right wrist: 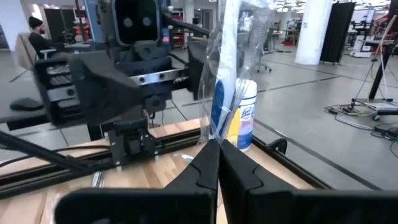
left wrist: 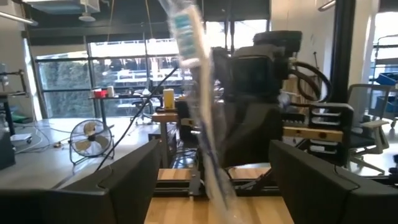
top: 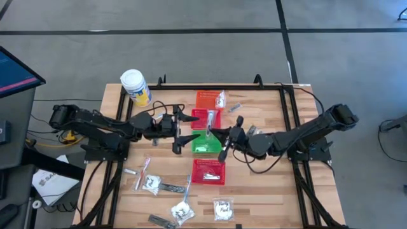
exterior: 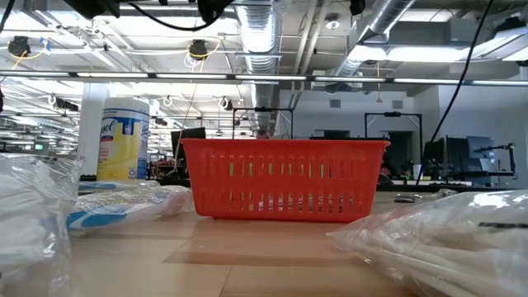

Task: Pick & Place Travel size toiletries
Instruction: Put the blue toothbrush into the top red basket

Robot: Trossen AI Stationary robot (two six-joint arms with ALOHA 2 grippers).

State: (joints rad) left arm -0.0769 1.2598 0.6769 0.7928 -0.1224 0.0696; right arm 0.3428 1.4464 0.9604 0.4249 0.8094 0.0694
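Red baskets (top: 208,172): two; green: one.

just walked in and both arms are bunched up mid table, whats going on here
The two arms meet over the middle of the table, above the green basket. The right gripper has its jaws shut on a wrapped toothbrush, holding it upright. The left gripper sits right beside it with its jaws open just short of the wrapper, not gripping. Red and orange baskets line up with the green one, and more packets lie loose along the table's near edge.
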